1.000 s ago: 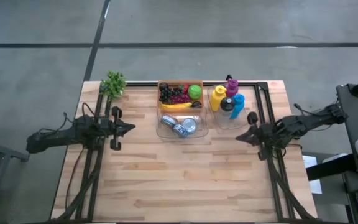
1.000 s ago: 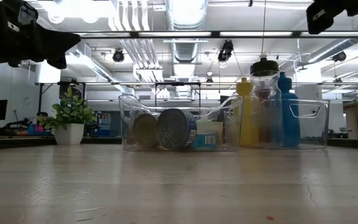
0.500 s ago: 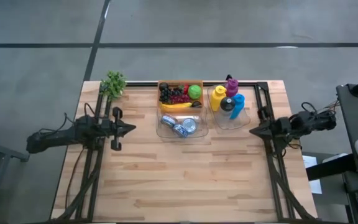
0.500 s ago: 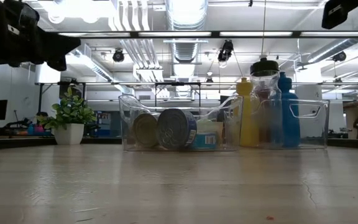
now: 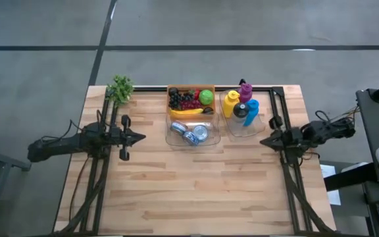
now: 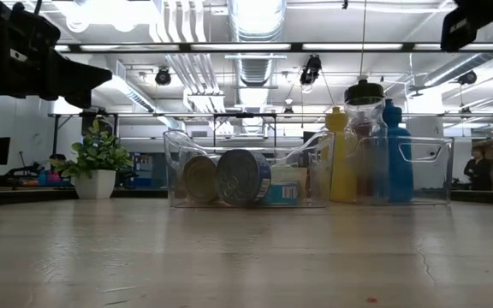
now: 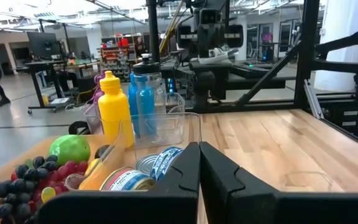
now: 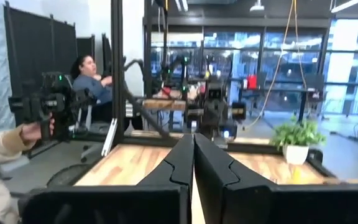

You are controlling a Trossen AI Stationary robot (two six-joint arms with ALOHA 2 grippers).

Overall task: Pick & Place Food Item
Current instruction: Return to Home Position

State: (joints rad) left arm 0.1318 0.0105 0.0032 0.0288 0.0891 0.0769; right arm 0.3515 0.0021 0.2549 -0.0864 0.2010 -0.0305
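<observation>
At the table's far middle, a wooden tray [image 5: 191, 87] holds dark grapes [image 5: 183, 100], a green apple [image 5: 206, 97] and a banana [image 5: 189, 111]. In front of it a clear bin [image 5: 173, 139] holds cans [image 5: 193, 133], which lie on their sides in the low view [image 6: 242, 177]. My left gripper [image 5: 141, 137] hovers level to the left of that bin, shut and empty, pointing toward the table's right. My right gripper [image 5: 263, 141] hovers near the right edge, shut and empty, pointing left. The wrist views show each pair of fingers closed together [image 7: 199, 163] [image 8: 193, 152].
A second clear bin [image 5: 258, 125] at the far right holds yellow, blue and purple bottles [image 5: 241, 105]. A small potted plant [image 5: 120, 88] stands at the far left corner. The near half of the table is bare wood. People show in the room beyond [image 8: 89, 78].
My right gripper has drawn back toward the table's right edge, away from the bottle bin, staying shut. My left gripper has tipped its fingertips down a little to level, without shifting place. Nothing on the table has moved.
</observation>
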